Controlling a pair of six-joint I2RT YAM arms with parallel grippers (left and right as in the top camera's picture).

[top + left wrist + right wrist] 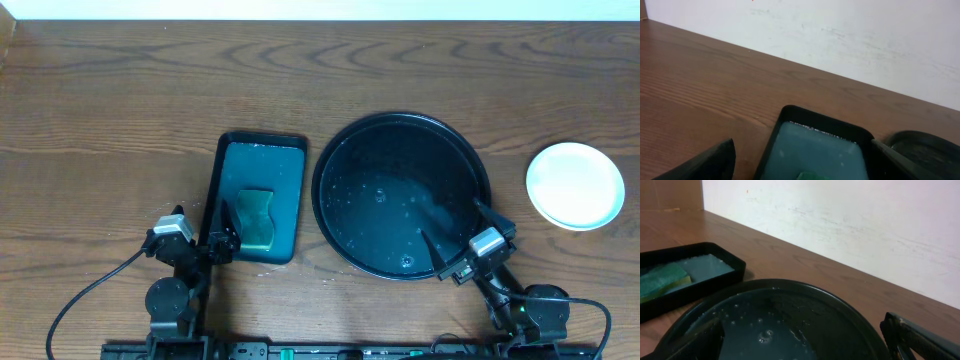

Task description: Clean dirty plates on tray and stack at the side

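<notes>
The round black tray [345, 150] sits right of centre, wet with water droplets and with no plates on it; it also shows in the right wrist view [805, 292]. A stack of pale plates [575, 184] lies on the table at the far right. How many are stacked I cannot tell. My right gripper [456, 234] is open and empty over the tray's near right rim. My left gripper [200, 225] is open and empty at the near left end of the teal rectangular tray [232, 160].
The teal rectangular tray holds a green and yellow sponge [257, 218], also seen in the right wrist view [662, 279]. A white wall [840, 35] stands behind the table's far edge. Cables run at the near edge by the arm bases.
</notes>
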